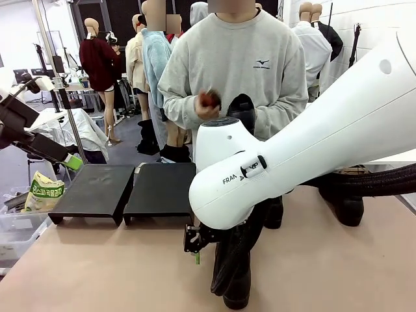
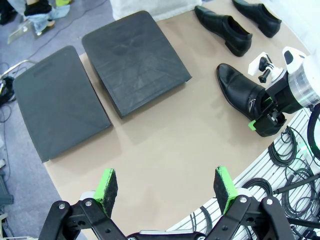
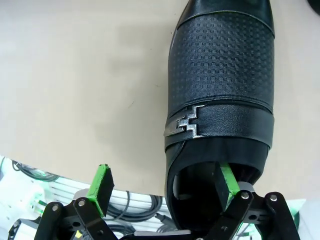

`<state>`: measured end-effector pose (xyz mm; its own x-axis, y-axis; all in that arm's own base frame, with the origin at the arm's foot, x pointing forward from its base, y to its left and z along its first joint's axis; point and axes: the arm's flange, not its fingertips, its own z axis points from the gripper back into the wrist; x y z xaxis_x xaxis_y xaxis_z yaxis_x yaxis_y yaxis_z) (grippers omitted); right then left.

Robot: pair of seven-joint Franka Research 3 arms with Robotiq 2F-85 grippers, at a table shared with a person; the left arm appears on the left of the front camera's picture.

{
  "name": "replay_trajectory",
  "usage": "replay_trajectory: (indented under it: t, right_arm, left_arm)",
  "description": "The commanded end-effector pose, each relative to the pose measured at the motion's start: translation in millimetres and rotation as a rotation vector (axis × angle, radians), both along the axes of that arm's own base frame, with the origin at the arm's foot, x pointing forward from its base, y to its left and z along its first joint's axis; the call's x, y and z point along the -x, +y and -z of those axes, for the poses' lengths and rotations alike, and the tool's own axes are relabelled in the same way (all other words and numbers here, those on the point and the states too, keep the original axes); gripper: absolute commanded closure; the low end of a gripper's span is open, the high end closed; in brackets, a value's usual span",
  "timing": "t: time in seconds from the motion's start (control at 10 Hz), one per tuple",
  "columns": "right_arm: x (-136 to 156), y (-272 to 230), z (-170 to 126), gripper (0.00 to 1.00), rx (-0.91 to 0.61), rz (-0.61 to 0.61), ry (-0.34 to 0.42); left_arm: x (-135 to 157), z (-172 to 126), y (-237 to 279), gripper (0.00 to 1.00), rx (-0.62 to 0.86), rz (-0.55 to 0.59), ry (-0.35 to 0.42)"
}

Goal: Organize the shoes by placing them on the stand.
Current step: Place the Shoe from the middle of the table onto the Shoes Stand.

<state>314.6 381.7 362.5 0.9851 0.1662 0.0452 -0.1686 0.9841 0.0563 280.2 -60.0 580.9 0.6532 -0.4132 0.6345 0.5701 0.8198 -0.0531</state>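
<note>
Shoe (image 3: pixel 220 80) with a metal buckle, flat on the table (image 2: pixel 165 140), well apart from the stand (image 2: pixel 135 60), both platforms bare. Right gripper (image 3: pixel 164 175) spread astride one side wall of the heel opening: one finger down inside, the other outside and clear of the leather, no pinch yet. Left gripper (image 2: pixel 165 176) spread as well, hovering over the table edge, holding nothing. Two more shoes (image 2: pixel 225 30) farther along the table.

Likely trouble: a pinch on a single thin, glossy wall, so slipping free on the lift, or hanging toe-down and swinging. Dragging rather than lifting if closed too shallow. At the drop, toe catching a platform edge, or landing across the gap between the platforms and tipping.
</note>
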Motion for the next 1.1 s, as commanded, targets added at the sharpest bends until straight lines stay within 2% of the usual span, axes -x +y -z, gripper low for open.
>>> replay_trajectory:
  t: [0.0,0.2,0.3,0.4,0.5,0.6,0.8,1.0]
  right_arm:
    - [0.0,0.0,0.0,0.0,0.0,0.0,0.0]
    - [34.1,-19.4,-51.4,0.0,0.024,-0.07,-0.06]
    - [36.0,-52.3,-71.7,0.0,-0.022,-0.131,-0.049]
    - [40.1,-83.5,-90.1,0.0,-0.142,-0.167,-0.057]
    - [48.2,-111.0,-103.3,0.0,-0.199,-0.152,-0.098]
    - [50.8,-140.1,-110.7,0.0,-0.176,-0.114,-0.098]
    - [49.9,-198.6,-116.9,0.0,-0.082,-0.082,0.007]
    - [51.2,-249.5,-111.5,0.0,-0.02,-0.102,0.052]
  left_arm:
    - [-0.4,0.5,3.5,0.0,-0.008,0.005,0.003]
    - [-0.4,0.5,3.5,0.0,-0.008,0.005,0.003]
    - [-0.4,0.5,3.5,0.0,-0.008,0.005,0.003]
    - [-0.4,0.5,3.5,0.0,-0.008,0.005,0.003]
    - [-0.4,0.5,3.5,0.0,-0.008,0.005,0.003]
    - [-0.4,0.5,3.5,0.0,-0.008,0.005,0.003]
    - [-0.4,0.5,3.5,0.0,-0.008,0.005,0.003]
    - [-0.4,0.5,3.5,0.0,-0.008,0.005,0.003]
